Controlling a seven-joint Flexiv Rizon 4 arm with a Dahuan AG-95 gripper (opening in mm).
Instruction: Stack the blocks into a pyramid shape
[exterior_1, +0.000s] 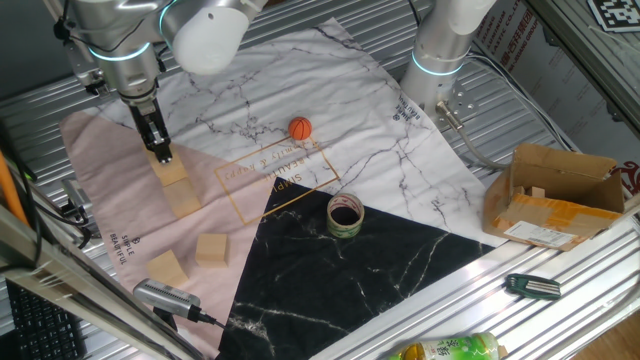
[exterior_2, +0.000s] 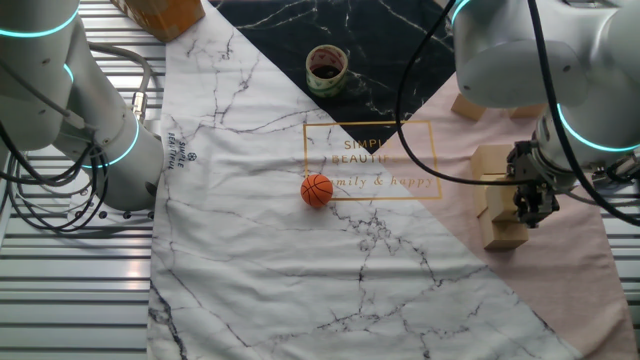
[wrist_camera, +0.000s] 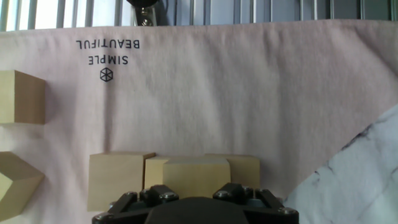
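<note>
Several light-tan wooden blocks lie on the pink part of the cloth. A row of blocks (wrist_camera: 118, 180) sits side by side; it also shows in one fixed view (exterior_1: 185, 197) and the other fixed view (exterior_2: 505, 232). My gripper (exterior_1: 162, 153) stands right over this row, also seen in the other fixed view (exterior_2: 528, 208). It is shut on one block (wrist_camera: 189, 174), held on top of the row's middle. The fingertips are hidden in the hand view. Two loose blocks (exterior_1: 212, 249) (exterior_1: 167, 268) lie apart near the cloth's corner.
An orange ball (exterior_1: 300, 128) and a tape roll (exterior_1: 345, 215) lie on the cloth's middle. A cardboard box (exterior_1: 560, 195) stands at the right. A second arm's base (exterior_1: 440, 50) stands at the back. A green bottle (exterior_1: 450, 349) and a dark marker (exterior_1: 530, 286) lie near the front rail.
</note>
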